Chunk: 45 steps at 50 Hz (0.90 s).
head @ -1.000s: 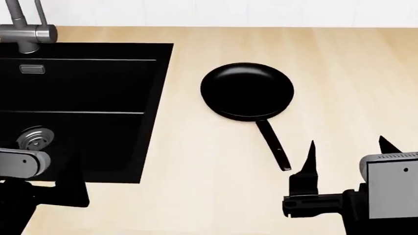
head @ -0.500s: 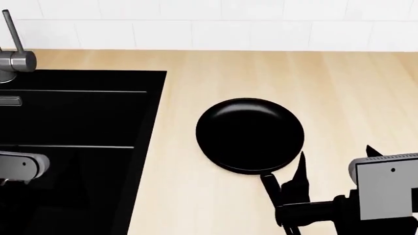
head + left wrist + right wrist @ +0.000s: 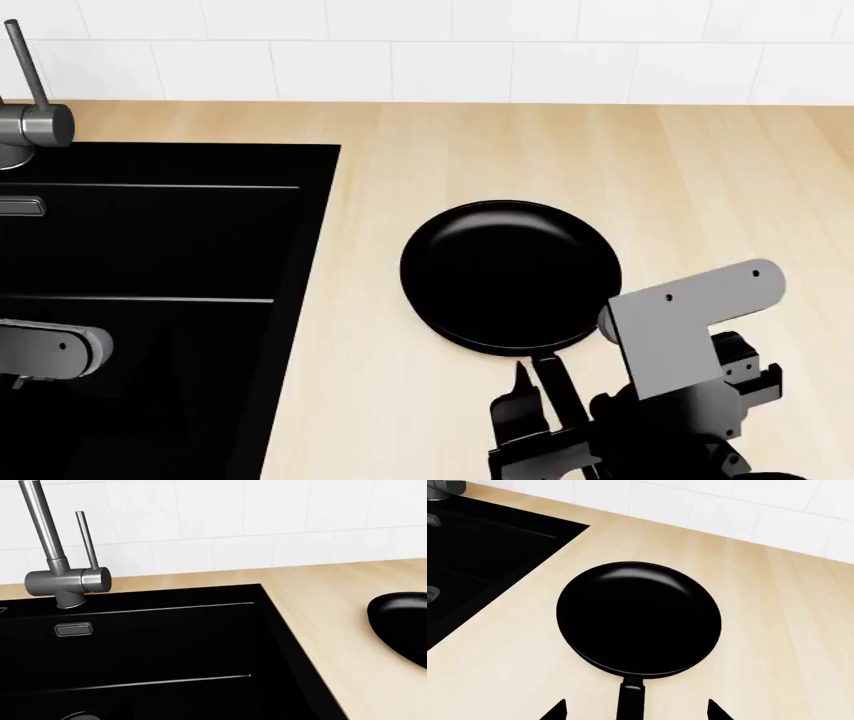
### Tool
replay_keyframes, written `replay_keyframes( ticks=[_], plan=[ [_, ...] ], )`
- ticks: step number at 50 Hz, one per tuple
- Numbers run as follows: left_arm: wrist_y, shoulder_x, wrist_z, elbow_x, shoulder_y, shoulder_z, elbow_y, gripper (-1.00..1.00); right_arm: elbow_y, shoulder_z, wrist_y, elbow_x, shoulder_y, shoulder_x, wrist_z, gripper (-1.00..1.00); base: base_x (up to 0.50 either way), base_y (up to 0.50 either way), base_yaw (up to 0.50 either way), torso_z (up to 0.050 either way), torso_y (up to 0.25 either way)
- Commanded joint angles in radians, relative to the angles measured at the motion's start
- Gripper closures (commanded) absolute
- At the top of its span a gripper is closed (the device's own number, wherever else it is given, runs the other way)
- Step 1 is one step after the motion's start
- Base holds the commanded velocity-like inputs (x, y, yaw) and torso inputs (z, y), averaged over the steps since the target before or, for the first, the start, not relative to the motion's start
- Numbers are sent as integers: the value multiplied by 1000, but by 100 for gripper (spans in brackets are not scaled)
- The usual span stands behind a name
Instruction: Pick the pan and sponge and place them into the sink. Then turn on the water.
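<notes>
- Right gripper (image 3: 635,711) hung with jaws spread astride the handle of the pan (image 3: 511,275), not yet pinching; left jaws' state could not be told.
- Pan lay flat on the tabletop (image 3: 694,170), right of the sink (image 3: 174,165).
- Best move: descend squarely, then close on the handle.

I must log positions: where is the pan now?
In the head view the pan lies on the wooden counter, right of the sink, handle toward the right gripper.

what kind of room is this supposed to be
Most likely a simulated kitchen counter: a black sink set into a light wood countertop, a grey faucet against a white tiled wall, and a black pan.
</notes>
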Motion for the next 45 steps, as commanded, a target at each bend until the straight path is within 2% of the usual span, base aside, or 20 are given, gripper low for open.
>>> replay_keyframes(
  ticks=[1,7,12,16,22,27,33,45],
  plan=[
    [0,-1,-1,-3,1,8,-5,-100,180,-118,-1,-12,112,-3,-61,-100,0,0,0,0,0],
    [-1,-7,0,-7,3,4,-3,-100,234,-140,0,-18,135,-16,-69,-100,0,0,0,0,0],
    [1,-11,4,-10,6,4,-7,-100,238,-133,81,4,178,-10,-58,-100,0,0,0,0,0],
    [4,-10,4,-9,8,8,-16,-100,227,-58,158,34,189,-23,-25,-100,0,0,0,0,0],
    [-23,-30,13,-27,4,0,0,-100,241,-60,246,79,244,-12,-22,-100,0,0,0,0,0],
    [-24,-43,17,-16,-6,14,-10,-100,320,-68,252,164,300,-1,25,-100,0,0,0,0,0],
    [-11,-34,15,-17,-6,12,-24,-100,449,-182,247,277,381,29,47,-100,0,0,0,0,0],
    [1,-35,13,-17,9,13,-34,-100,628,-358,163,228,469,46,-32,-100,0,0,0,0,0]
  ],
)
